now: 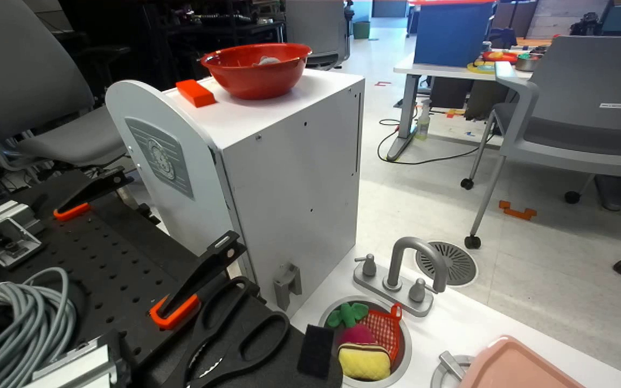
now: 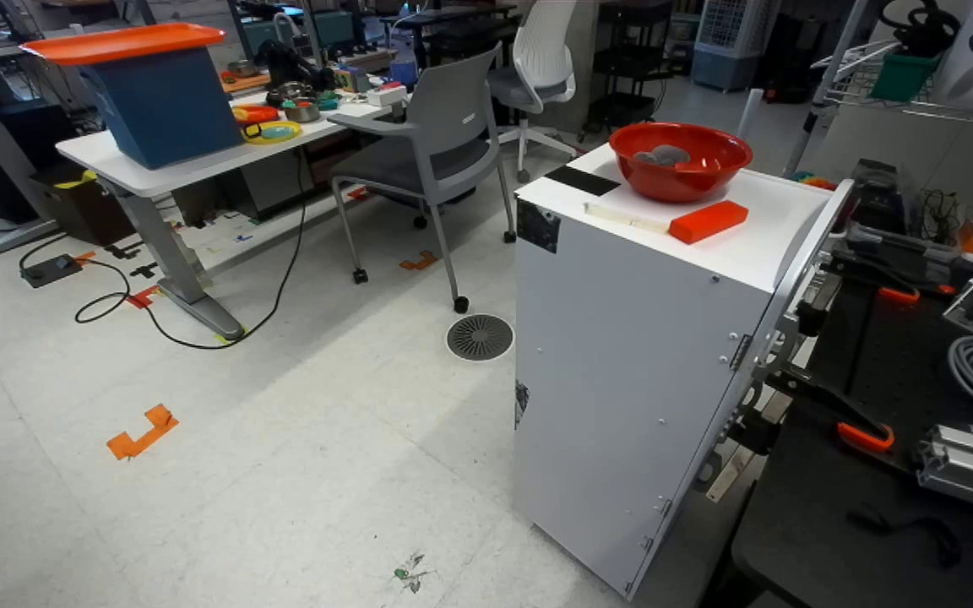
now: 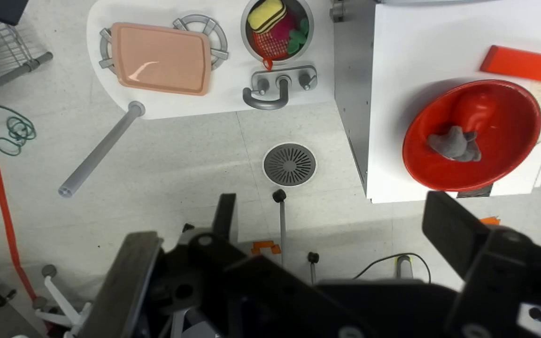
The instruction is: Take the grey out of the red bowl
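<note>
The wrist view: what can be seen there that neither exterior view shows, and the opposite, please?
Only the wrist view: the open gripper and a looped green cord.
Only the exterior views, both of them: a coiled grey cable and orange-tipped black clamps.
All views share: the red bowl with the grey item inside, the red block and the floor drain.

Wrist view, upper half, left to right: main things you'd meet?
Coiled thin green cord, pink rectangular tray, round silver-rimmed sink, wide glossy red plastic bowl with a small grey item inside.
</note>
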`<control>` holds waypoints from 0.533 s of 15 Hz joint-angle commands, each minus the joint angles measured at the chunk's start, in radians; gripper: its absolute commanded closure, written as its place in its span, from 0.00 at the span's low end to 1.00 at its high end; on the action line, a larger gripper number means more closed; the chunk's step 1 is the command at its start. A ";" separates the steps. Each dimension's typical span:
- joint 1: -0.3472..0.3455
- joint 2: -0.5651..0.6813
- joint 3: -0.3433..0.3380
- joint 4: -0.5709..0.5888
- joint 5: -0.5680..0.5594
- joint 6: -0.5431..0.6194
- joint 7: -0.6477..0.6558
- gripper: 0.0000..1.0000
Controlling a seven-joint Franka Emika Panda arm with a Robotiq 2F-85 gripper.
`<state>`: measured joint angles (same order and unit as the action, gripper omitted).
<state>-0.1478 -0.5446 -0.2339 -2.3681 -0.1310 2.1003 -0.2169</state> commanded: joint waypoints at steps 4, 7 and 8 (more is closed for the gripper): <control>-0.004 0.089 -0.030 0.126 0.048 -0.012 -0.009 0.00; 0.004 0.155 -0.029 0.186 0.062 -0.030 -0.016 0.00; 0.005 0.175 -0.027 0.201 0.067 -0.033 -0.017 0.00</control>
<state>-0.1488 -0.4507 -0.2605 -2.2478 -0.0902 2.0991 -0.2168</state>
